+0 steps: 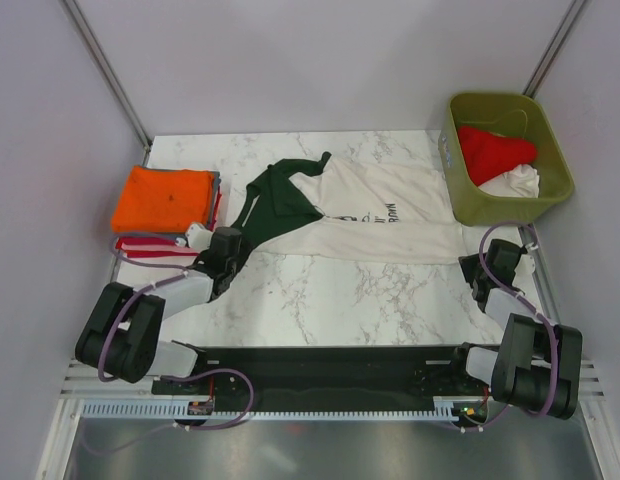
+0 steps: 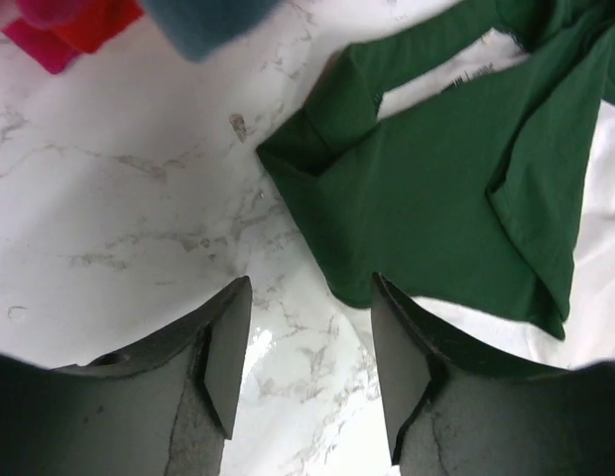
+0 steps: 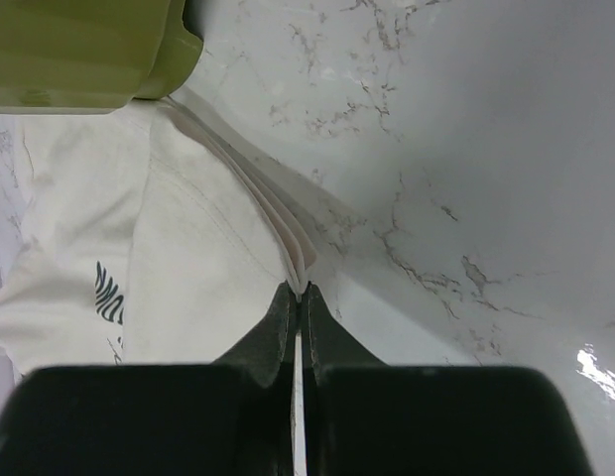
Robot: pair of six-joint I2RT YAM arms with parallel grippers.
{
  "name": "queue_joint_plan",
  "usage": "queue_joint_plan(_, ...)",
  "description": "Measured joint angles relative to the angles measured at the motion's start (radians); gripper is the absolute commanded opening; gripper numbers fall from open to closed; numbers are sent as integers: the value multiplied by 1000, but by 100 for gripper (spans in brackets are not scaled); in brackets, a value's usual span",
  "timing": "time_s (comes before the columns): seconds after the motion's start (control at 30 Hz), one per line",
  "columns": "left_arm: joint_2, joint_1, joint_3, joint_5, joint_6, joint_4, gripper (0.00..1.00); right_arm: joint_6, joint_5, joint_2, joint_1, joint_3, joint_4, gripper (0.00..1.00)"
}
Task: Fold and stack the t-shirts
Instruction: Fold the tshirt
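Note:
A cream t-shirt (image 1: 380,215) with dark green sleeves and collar lies spread across the marble table (image 1: 340,300). My right gripper (image 3: 300,296) is shut on the folded hem edge of this cream t-shirt (image 3: 188,258), at its right end beside the bin; the top view places this gripper (image 1: 478,266) there too. My left gripper (image 2: 307,307) hangs open over bare marble, just short of the green sleeve (image 2: 436,198), with nothing between its fingers. From above, it (image 1: 237,252) sits at the shirt's left end.
A folded stack topped by an orange t-shirt (image 1: 165,197) lies at the left, with red cloth under it. The olive-green bin (image 1: 555,165) at the back right holds a red t-shirt (image 1: 495,150) and a white one (image 1: 517,182). Its corner (image 3: 89,50) is close to my right gripper.

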Motion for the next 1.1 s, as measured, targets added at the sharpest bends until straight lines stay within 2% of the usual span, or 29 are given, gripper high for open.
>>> queue_joint_plan(0.27, 89, 1, 32, -73, -55, 31, 53, 0, -11, -1, -1, -11, 17, 0)
queue_joint_plan(0.37, 136, 1, 64, -80, -84, 44, 45, 0, -14, -1, -2, -13, 24, 0)
queue_joint_plan(0.4, 150, 2, 72, -82, -93, 47, 34, 0, -15, -1, -2, -13, 24, 0)
queue_joint_plan(0.47, 169, 3, 82, -86, -111, 52, 22, 0, -15, -2, -2, -14, 27, 0)
queue_joint_plan(0.5, 177, 3, 83, -87, -120, 52, 12, 0, -15, -3, -2, -15, 28, 0)
queue_joint_plan(0.57, 182, 3, 82, -88, -132, 49, 2, 0, -16, -11, -2, -17, 28, 0)
queue_joint_plan(0.77, 116, 3, 83, -112, -148, -32, 2, -16, -23, -45, -2, -18, 9, 0)
queue_joint_plan(0.9, 0, 3, 94, -140, -146, -137, 2, -31, -53, -80, -2, -4, -41, 0)
queue_joint_plan(1.1, -164, 3, 189, -163, -97, -320, 2, -47, -129, -132, -2, 118, -148, 0)
